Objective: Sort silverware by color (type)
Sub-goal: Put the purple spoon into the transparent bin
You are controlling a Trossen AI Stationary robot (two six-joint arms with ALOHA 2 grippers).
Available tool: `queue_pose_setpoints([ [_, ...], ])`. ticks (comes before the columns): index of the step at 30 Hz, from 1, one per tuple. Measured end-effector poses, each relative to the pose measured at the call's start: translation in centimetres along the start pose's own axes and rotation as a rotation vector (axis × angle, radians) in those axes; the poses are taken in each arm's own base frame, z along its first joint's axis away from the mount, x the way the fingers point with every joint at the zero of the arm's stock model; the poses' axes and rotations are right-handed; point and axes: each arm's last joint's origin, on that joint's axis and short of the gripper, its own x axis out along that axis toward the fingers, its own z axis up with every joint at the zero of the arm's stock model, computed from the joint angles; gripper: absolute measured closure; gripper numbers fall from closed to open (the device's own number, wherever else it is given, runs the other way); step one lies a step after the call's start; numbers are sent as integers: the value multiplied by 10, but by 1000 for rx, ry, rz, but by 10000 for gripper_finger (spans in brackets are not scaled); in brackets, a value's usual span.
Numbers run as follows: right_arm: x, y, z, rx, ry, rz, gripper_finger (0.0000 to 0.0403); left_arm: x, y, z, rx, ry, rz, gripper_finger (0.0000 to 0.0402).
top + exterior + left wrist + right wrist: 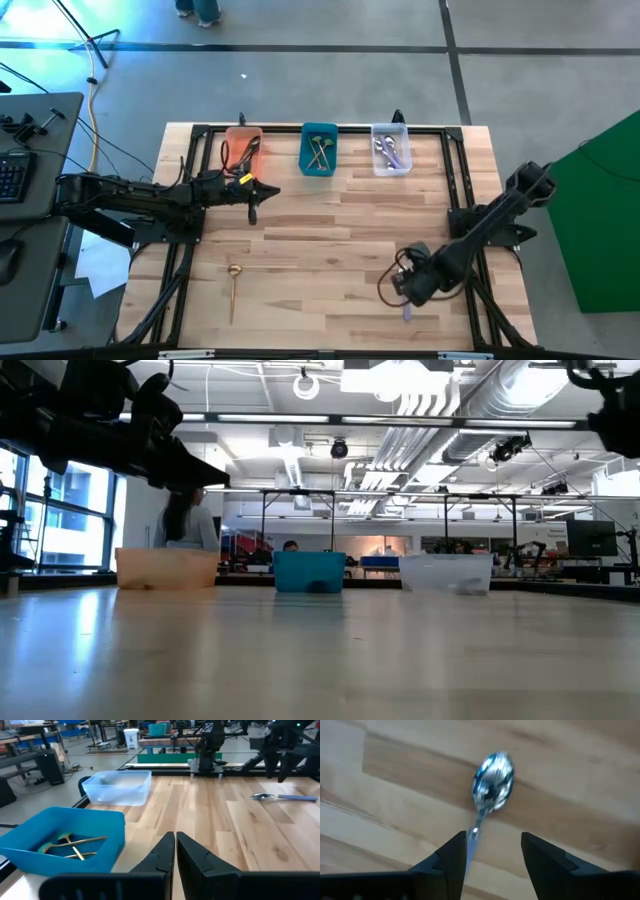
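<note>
— Right gripper (492, 852), what's it doing?
— Fingers apart, hovering low over a silver spoon (491, 782) with a lavender handle, on the table (330, 240) at the lower right of the high view.
— And the left gripper (176, 851)?
— Fingers pressed together, empty, in front of the orange bin (241, 148).
— Other silverware?
— One gold spoon (233, 285) lies at lower left. Gold pieces sit in the teal bin (319, 148), silver-lavender ones in the clear bin (391, 149), dark ones in the orange bin.
</note>
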Motion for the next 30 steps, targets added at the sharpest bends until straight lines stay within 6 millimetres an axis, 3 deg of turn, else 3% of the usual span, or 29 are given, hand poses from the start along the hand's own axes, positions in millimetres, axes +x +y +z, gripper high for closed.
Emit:
queue_pose_setpoints([
  [6,23,10,-16,69,12,16,231,0,0,0,10,4,-7,392],
  [14,52,13,-15,129,-43,-75,234,0,0,-1,10,6,-8,392],
  [18,61,17,-14,133,-57,-84,260,0,0,-1,9,10,-8,392],
  [27,48,37,-5,57,-140,-67,387,0,0,-1,8,12,-8,392],
  [30,37,49,6,24,-162,-59,396,0,-1,-1,10,13,-13,392],
])
